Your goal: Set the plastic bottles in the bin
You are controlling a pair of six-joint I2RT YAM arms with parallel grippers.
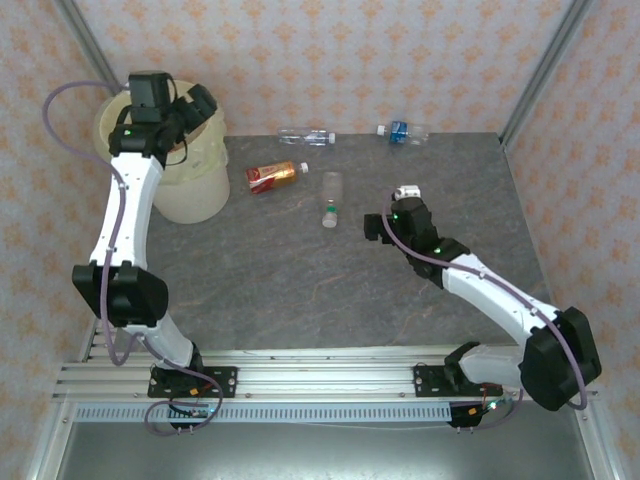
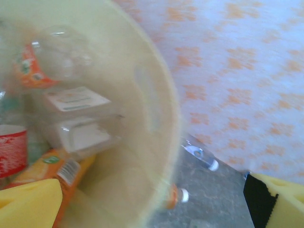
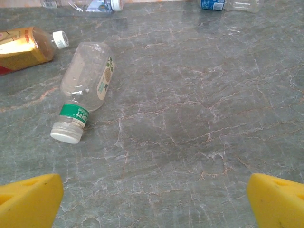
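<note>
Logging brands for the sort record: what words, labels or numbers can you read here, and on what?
No text can be read.
Clear bottle, green neck band: white lettering, too small.
Amber bottle, red and gold label: blurred.
Blue-label bottle: too small.
Bottles inside the bin: labels blurred.

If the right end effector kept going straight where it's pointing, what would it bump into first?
Probably the bare table, though depth is hard to judge. The clear bottle lies off to the left of that line.
</note>
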